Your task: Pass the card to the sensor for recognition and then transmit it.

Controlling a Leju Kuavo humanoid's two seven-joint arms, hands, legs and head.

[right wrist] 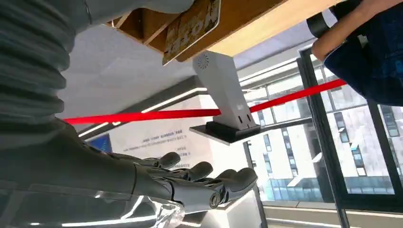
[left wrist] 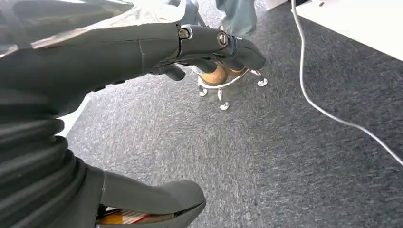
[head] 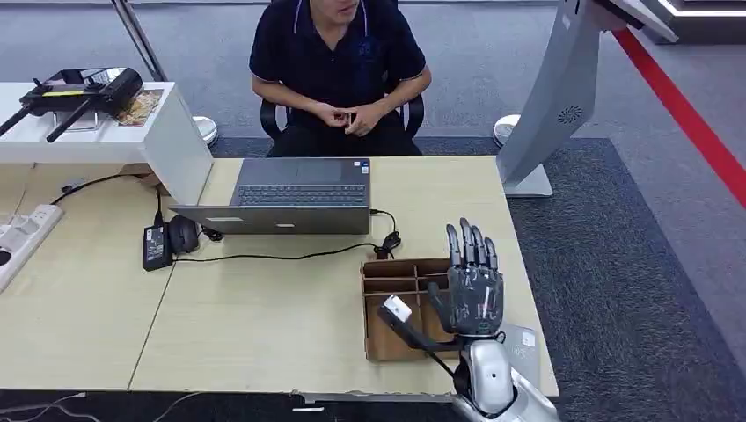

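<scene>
Room: office floor with grey carpet [head: 633, 290], a red stripe [head: 695, 123] running across it at right.
Bench: light wood bench [head: 264, 325], two tops butted together; a person [head: 339, 70] sits at the far side, hands clasped.
Laptop: grey laptop [head: 295, 198] lying open on the bench, in front of the person.
Power: black power brick [head: 157, 246] and mouse [head: 183, 233] just left of the laptop; a black cable [head: 290, 257] runs from there along the laptop's front edge to its right side. White power strip [head: 22, 237] at the bench's left edge.
Left side: white stand [head: 167, 132] carrying a black device with antennas [head: 75, 92].
Sensor: grey kiosk-style sensor stand [head: 563, 97] on the carpet by the bench's far right corner; seen from below in the right wrist view [right wrist: 223, 90].
Card box: brown compartmented wooden box [head: 396, 303] near the bench's right front edge, seen upside down in the right wrist view [right wrist: 161, 23].
Card: grey card [head: 523, 347] lying flat on the bench, just right of the right wrist, partly hidden by the arm. Not touched by either hand.
Right robot hand: right robot hand [head: 473, 281] raised over the box, fingers pointing up, straight and spread, holding nothing.
Left robot hand: left robot hand [left wrist: 209, 47] hanging low over the carpet, fingers extended, nothing in them. A chair base [left wrist: 228, 85] and a white cable [left wrist: 332, 114] sit on the carpet beyond it.
</scene>
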